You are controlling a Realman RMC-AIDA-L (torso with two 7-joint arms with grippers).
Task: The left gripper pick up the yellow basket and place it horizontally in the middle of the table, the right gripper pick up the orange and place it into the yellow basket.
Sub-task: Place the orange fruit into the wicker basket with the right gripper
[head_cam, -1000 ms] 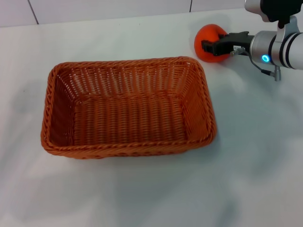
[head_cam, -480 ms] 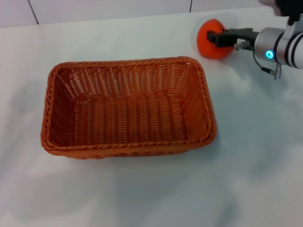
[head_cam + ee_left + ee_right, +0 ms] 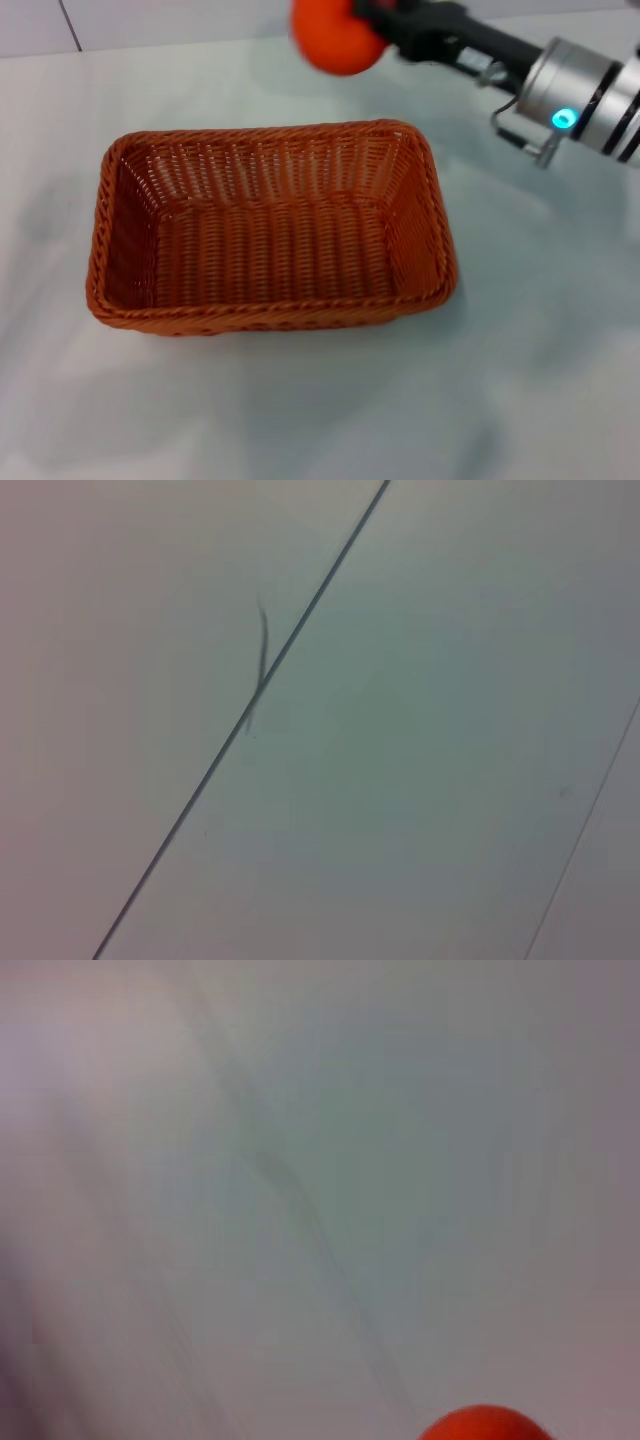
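- Right hand [image 3: 372,25] clamped on the orange [image 3: 335,35], held aloft over the far edge of the tabletop [image 3: 540,330], beyond the wicker basket [image 3: 270,228].
- Basket lying lengthwise mid-tabletop, nothing inside.
- Left hand out of sight.
- No readable writing anywhere.

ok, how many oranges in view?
1. The orange is held by the right gripper, lifted above the table just beyond the wicker basket's far rim. The basket holds none.

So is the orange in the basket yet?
Not yet. The orange is held aloft in the right hand, beyond the far rim of the empty basket.
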